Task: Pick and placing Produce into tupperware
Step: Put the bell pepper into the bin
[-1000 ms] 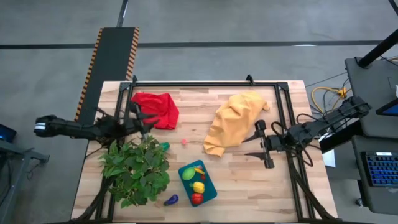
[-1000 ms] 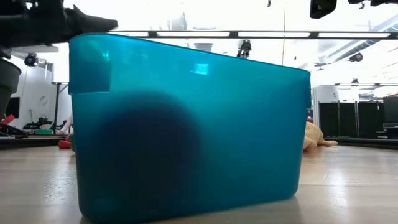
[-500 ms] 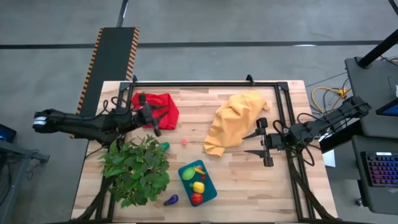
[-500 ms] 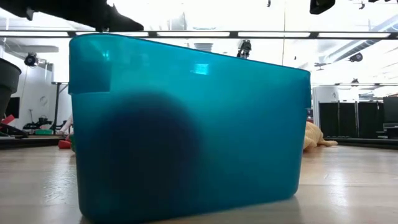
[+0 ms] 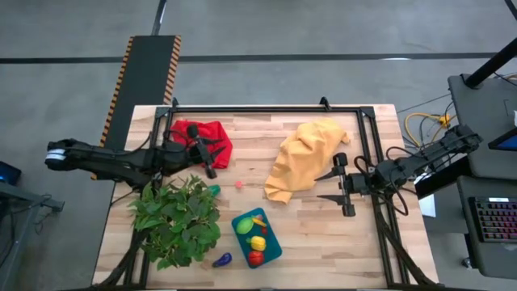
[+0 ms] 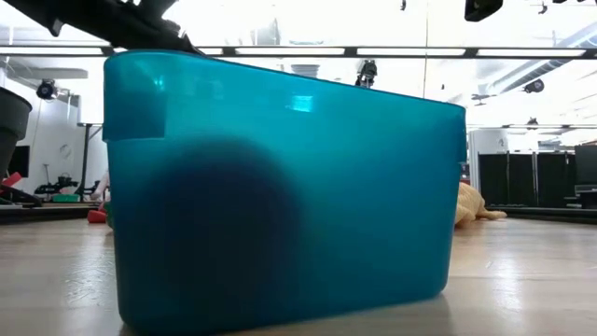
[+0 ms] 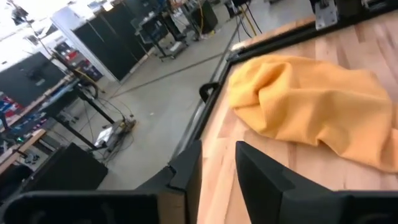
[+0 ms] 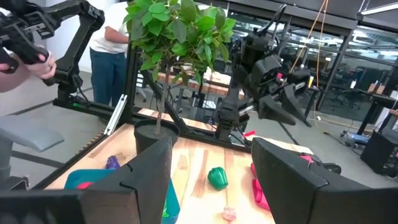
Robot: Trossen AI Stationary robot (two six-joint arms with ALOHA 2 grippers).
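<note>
The teal tupperware (image 5: 257,237) lies near the table's front, with green, yellow and red produce in it; it fills the low view (image 6: 280,187). A purple piece (image 5: 222,259) lies beside its left front corner. A green piece (image 5: 214,190) and a small pink piece (image 5: 239,184) lie on the bare wood behind it, and both show in the right wrist view (image 8: 216,178) (image 8: 228,213). My left gripper (image 5: 206,153) hovers open over the red cloth (image 5: 206,139). My right gripper (image 5: 341,187) is open and empty at the right, beside the yellow cloth (image 5: 307,158).
A big leafy plant (image 5: 178,220) in a dark pot stands at the front left, next to the tupperware. A black frame (image 5: 266,109) runs around the table. A person (image 8: 106,56) stands beyond the table's left side. Bare wood lies right of the tupperware.
My left gripper has gone toward the table's right edge, from beside the plant to over the red cloth, and has turned about as it went. My right arm has kept still. No produce has moved.
</note>
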